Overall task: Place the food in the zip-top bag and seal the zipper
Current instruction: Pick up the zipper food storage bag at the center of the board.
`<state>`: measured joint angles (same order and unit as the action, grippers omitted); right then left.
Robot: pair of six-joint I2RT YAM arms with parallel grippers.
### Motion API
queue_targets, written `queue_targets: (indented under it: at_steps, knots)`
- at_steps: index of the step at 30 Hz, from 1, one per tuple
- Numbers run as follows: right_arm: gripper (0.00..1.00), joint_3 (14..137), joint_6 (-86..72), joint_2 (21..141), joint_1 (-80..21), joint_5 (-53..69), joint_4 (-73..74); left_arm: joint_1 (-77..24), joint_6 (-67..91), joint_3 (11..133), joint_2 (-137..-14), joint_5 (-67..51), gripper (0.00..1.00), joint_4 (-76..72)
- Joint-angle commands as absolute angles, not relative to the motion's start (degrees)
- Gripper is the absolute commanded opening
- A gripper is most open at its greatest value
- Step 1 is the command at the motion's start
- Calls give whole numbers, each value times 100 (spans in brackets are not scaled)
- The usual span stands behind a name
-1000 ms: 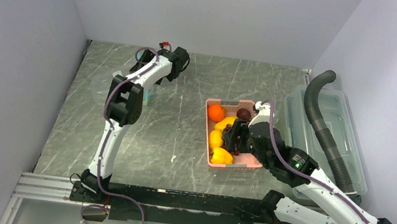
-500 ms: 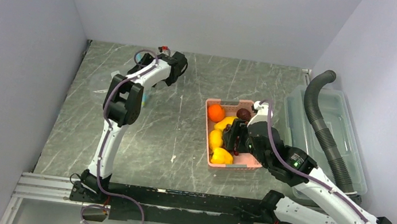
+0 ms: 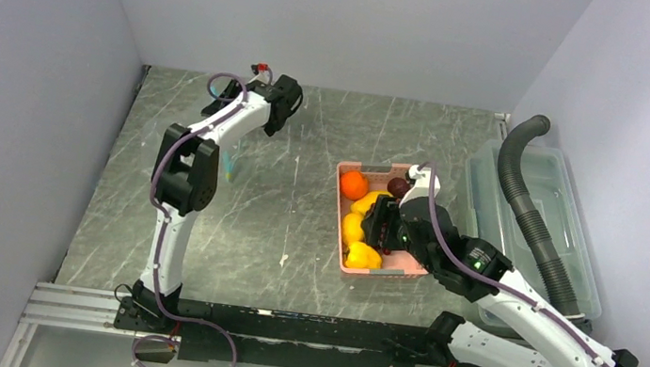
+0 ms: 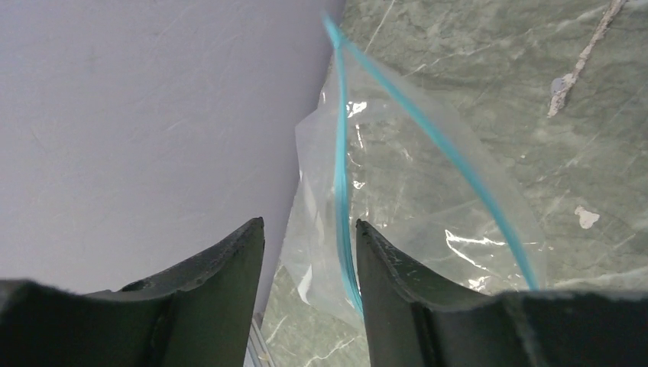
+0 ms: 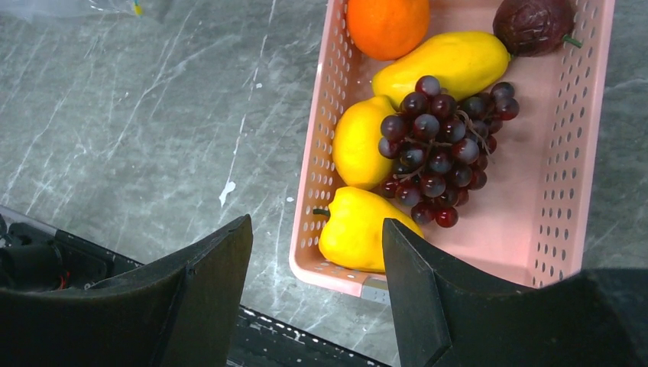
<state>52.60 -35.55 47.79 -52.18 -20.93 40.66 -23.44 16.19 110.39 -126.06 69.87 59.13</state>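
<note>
Marbled table point(image 4: 497, 61) carried the zip-top bag point(image 4: 413, 206), zipper point(image 4: 341, 199) running straight away from your left fingers point(image 4: 221, 267), parted around it; your right fingers point(image 5: 206, 267) gaped above the food point(image 5: 435, 153).

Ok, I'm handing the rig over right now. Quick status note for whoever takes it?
Left gripper: open, jaws either side of the clear floppy zip-top bag's mouth edge, nothing pinched.
Right gripper: open, empty, above the pink perforated basket.
Food: round orange fruit, yellow pieces and dark purple-red grapes all in the basket.
Bag: empty, mouth gaping, teal-blue zipper strip unsealed.
Done: nothing bagged.
Left: grip bag, load food, seal zipper.
</note>
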Motion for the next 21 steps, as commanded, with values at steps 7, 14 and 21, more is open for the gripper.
queue_targets:
  at_steps: [7, 14, 21]
  knots:
    - [67, 5239, -3619, 4776, -5238, -1980, 3806, -2373, 2032, 10788, -12160, 7290, 47, 6171]
    - [67, 5159, -3688, 4722, -5238, -1945, 3801, -2373, 3094, 10792, -12231, 7033, 53, 7152]
    - [67, 5108, -3734, 4660, -5238, -1887, 3797, -2390, 4012, 10617, -12300, 6933, 56, 7947]
